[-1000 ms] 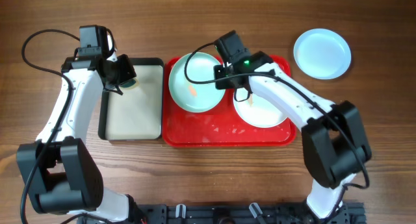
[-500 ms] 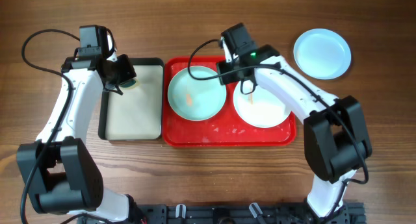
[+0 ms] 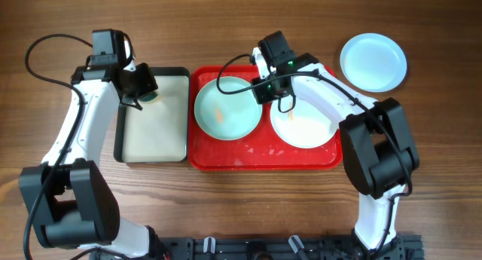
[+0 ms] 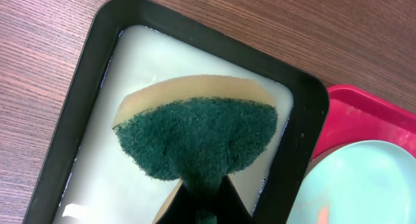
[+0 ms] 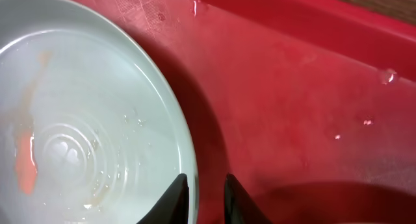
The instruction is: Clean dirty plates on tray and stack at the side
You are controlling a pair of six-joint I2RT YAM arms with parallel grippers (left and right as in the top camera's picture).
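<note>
A pale aqua plate (image 3: pixel 226 109) with orange smears lies on the left of the red tray (image 3: pixel 256 156). A white plate (image 3: pixel 305 128) lies on the tray's right. A second aqua plate (image 3: pixel 373 62) sits on the table at the far right. My right gripper (image 3: pixel 265 90) is open and straddles the right rim of the smeared plate (image 5: pixel 97 120). One finger is over the plate and the other over the tray floor (image 5: pixel 292 107), as the right wrist view (image 5: pixel 205 191) shows. My left gripper (image 3: pixel 143 90) is shut on a green sponge (image 4: pixel 198 136).
The sponge hangs over the far end of a black-rimmed cream tray (image 4: pixel 84 87) holding pale liquid, just left of the red tray. Water drops lie on the red tray floor. Cables loop above both arms. Bare wood surrounds the trays.
The smeared aqua plate moved toward the tray's front and now lies flat. My right gripper followed it and stays at its rim. The left arm has not moved.
</note>
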